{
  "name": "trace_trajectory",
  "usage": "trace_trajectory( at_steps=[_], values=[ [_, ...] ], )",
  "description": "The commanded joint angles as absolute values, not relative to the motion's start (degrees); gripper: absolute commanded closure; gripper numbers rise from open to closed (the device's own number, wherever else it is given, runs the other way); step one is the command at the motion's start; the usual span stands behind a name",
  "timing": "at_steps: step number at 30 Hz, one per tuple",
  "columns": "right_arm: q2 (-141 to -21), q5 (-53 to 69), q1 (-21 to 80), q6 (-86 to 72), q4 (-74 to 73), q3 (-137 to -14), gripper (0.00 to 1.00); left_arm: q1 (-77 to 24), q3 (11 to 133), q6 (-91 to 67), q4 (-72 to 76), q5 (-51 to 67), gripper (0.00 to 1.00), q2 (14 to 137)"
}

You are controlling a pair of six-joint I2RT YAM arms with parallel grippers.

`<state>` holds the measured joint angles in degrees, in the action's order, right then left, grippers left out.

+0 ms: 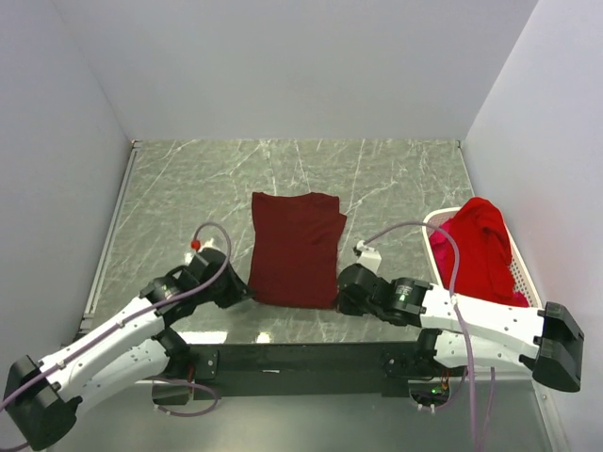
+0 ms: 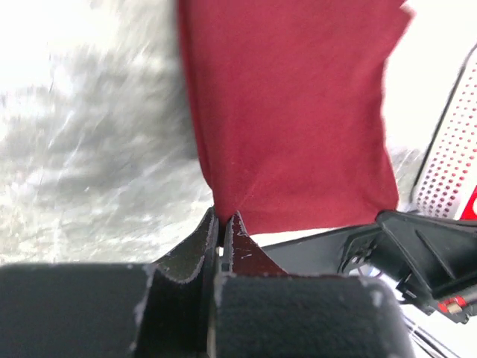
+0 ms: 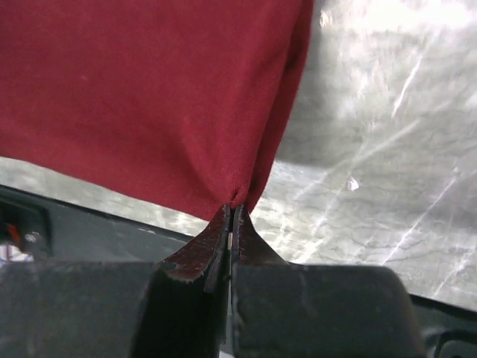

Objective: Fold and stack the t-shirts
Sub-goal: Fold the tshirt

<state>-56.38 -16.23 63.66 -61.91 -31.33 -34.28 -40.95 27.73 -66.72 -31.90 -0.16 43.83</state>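
Top camera looked down from the near side; both wrist cameras, close, shared the dark maroon cloth t-shirt.

My left wrist view blurs the marble table and cuts off the maroon t-shirt at its top edge and the white basket at its right. From above, I cannot count the red t-shirts heaped in that basket
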Motion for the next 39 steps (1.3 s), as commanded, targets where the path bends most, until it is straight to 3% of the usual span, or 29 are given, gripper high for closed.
trace_trajectory(
  at_steps=[1,10,21,31,32,33,35,36,38,39],
  values=[
    [-57.5,-21.4,61.1,-58.8,-36.7,-42.6,1.00,-39.6,37.2,-62.0,-34.9,-5.2,0.99,47.8],
    [-70.4,-15.9,42.0,-40.5,-31.5,-59.5,1.00,-24.7,54.0,-51.2,-23.4,-0.5,0.99,66.4],
    [-92.4,-11.3,30.5,-35.7,-28.0,-77.8,1.00,-18.2,71.3,-48.6,-11.5,4.6,0.99,92.6],
    [-106.8,-6.9,23.6,-35.2,-28.1,-89.0,1.00,-14.9,88.5,-46.8,-9.5,11.6,0.99,113.5],
    [-107.9,-6.9,23.3,-35.0,-28.2,-89.9,0.98,-14.8,89.5,-46.8,-9.1,13.3,0.81,116.5],
    [-110.3,-7.2,23.0,-34.6,-28.8,-92.4,0.81,-14.5,91.6,-46.6,-8.9,13.6,0.65,117.8],
    [-112.0,-7.6,22.0,-34.3,-29.4,-95.5,0.62,-13.5,91.8,-46.5,-4.2,15.3,0.42,119.4],
    [-113.2,-7.8,21.7,-34.0,-29.5,-96.6,0.46,-12.7,90.5,-46.9,-2.0,16.9,0.29,119.2],
    [-113.6,-9.0,21.4,-33.8,-31.6,-99.0,0.33,-11.8,89.3,-46.8,-0.4,17.3,0.21,117.0],
    [-113.0,-10.1,21.4,-33.4,-32.2,-99.1,0.32,-11.4,87.6,-46.7,-0.4,16.5,0.21,115.8]
  ],
)
